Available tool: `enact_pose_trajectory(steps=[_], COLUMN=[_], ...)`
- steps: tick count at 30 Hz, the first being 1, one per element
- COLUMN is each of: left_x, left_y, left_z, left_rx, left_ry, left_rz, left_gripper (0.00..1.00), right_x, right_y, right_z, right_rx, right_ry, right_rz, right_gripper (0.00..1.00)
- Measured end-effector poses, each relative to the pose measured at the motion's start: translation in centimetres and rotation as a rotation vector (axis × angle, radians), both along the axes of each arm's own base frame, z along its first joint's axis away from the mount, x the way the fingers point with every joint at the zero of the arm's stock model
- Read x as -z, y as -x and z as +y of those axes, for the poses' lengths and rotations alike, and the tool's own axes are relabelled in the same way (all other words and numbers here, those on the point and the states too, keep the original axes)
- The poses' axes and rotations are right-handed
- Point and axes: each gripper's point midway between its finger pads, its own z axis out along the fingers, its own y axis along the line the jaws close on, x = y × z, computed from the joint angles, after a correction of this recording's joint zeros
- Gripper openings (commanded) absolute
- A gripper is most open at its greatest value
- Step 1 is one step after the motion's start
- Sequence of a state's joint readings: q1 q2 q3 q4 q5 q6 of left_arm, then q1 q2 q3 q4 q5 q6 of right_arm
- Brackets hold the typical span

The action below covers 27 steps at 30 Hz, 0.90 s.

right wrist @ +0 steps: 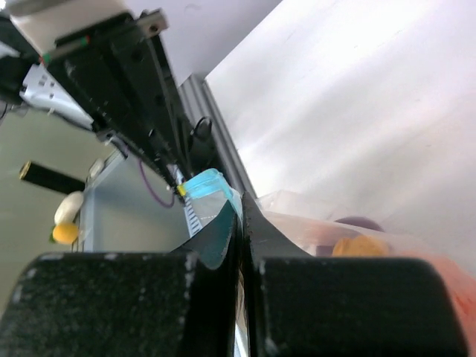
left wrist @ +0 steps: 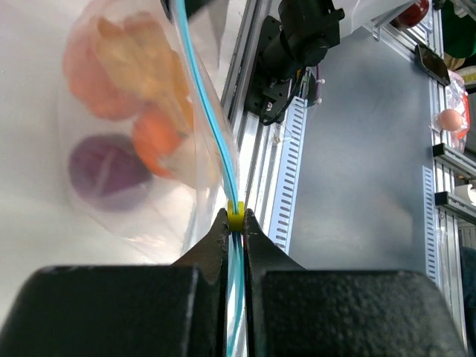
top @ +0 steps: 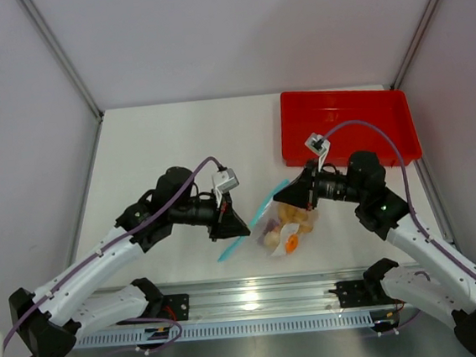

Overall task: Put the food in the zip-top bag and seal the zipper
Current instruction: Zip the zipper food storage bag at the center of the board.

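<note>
The clear zip-top bag [top: 283, 229] hangs above the table from my two grippers, with the food inside it: an orange piece [top: 291, 242], yellow chunks [top: 294, 215] and a purple-grey piece [left wrist: 106, 168]. The light blue zipper [top: 262, 206] runs diagonally along the bag's mouth. My left gripper [top: 241, 227] is shut on the zipper at its small yellow slider [left wrist: 236, 216]. My right gripper [top: 280, 195] is shut on the bag's mouth edge near the far end of the zipper [right wrist: 208, 184]. In the left wrist view the orange piece [left wrist: 155, 138] shows through the plastic.
An empty red tray [top: 347, 126] stands at the back right. The aluminium rail [top: 250, 300] runs along the near table edge, in front of the bag. White enclosure walls stand on the left, right and back.
</note>
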<state>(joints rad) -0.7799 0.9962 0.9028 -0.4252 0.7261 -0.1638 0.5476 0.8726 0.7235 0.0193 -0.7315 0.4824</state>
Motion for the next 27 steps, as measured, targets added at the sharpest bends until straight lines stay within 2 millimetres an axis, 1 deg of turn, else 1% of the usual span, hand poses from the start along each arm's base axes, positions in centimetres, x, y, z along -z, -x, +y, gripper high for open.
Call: enact_pose_trajectory(steps=[5,11,19,23,27], left_x=[0.0,0.2,0.5,0.6,0.8], left_y=[0.0,0.2,0.4,0.6,0.9], left_z=[0.4,0.8,1.6,1.9,2.3], left_rx=[-0.010,-0.018,-0.030,-0.033,-0.040], left_ry=[-0.002,-0.009,-0.023,-0.026,-0.031], left_rz=[-0.008,-0.006,-0.003,0.001,0.002], left_gripper=[0.01,0.01,0.00,0.01,0.01], right_x=[-0.3,-0.1,0.1,0.2,0.5], right_y=[-2.3,-4.2,-5.2,-5.4,-5.3], right_z=[-2.2,-4.6,-7.0,-7.4,-7.4], right_rx=[0.105,0.229,0.332,0.351,0.346], right_ry=[-0.010,-0.011,-0.013,-0.013,-0.014], right_rz=[0.016,0.058,0.095,0.105,0.115], right_gripper=[0.00,0.00,0.00,0.00,0.00])
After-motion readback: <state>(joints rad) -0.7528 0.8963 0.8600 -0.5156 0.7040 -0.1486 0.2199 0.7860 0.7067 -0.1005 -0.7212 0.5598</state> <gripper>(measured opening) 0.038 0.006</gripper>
